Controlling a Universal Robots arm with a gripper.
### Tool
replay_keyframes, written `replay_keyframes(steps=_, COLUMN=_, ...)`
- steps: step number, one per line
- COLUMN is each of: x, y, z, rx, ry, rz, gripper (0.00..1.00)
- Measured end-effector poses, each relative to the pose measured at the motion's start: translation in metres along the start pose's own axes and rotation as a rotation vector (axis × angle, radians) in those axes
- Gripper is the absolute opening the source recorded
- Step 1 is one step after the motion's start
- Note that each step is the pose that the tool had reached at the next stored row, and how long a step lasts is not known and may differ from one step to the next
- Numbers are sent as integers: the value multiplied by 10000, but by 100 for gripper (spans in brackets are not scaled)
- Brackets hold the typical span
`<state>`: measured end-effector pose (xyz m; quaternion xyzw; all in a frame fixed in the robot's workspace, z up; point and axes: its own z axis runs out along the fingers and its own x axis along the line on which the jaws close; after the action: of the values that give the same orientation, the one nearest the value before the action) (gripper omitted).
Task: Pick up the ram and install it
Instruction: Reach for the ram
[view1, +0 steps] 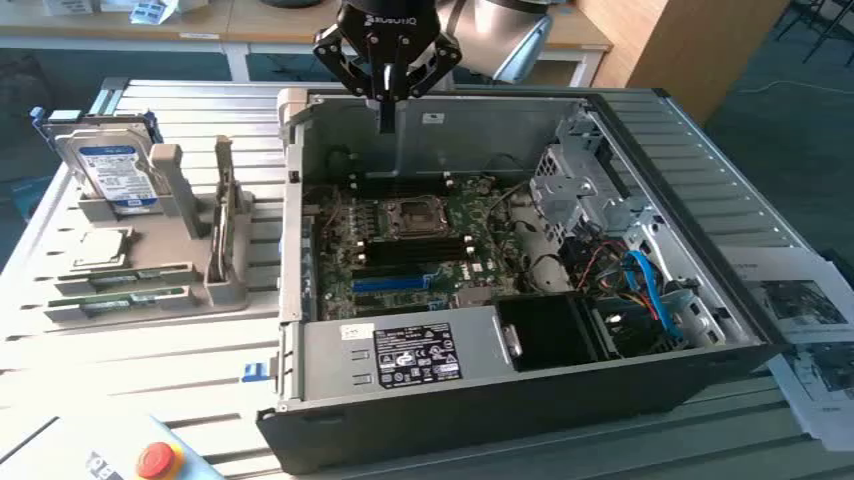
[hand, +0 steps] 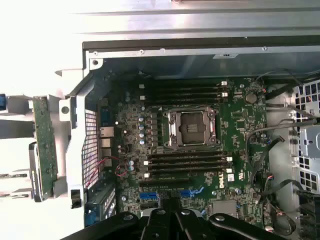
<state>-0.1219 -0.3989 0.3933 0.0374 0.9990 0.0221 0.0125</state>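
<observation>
Barely started tbh: ram (hand: 44, 145) sits racked on the counter (view1: 134, 350), gripper (view1: 387, 122) jaws clenched empty over the PC case (view1: 534, 400).

The counter (view1: 200, 345) is a pale metal top of long parallel slats. An open black computer case (view1: 534, 405) lies on its side on it, taking up the middle. On the exterior view's left of the case, just beside it, sits a grey plastic holder (view1: 220, 292). A small blue piece (view1: 251, 373) lies against the case's near corner on that side. Nearer still to the camera is a pale box with a red button (view1: 159, 459). On the case's other side, printed paper sheets (view1: 801, 310) lie flat on the slats.
</observation>
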Motion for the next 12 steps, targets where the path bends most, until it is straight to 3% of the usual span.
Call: replay_keyframes(steps=12, x=0, y=0, z=0, rx=0, ry=0, rz=0, gripper=10)
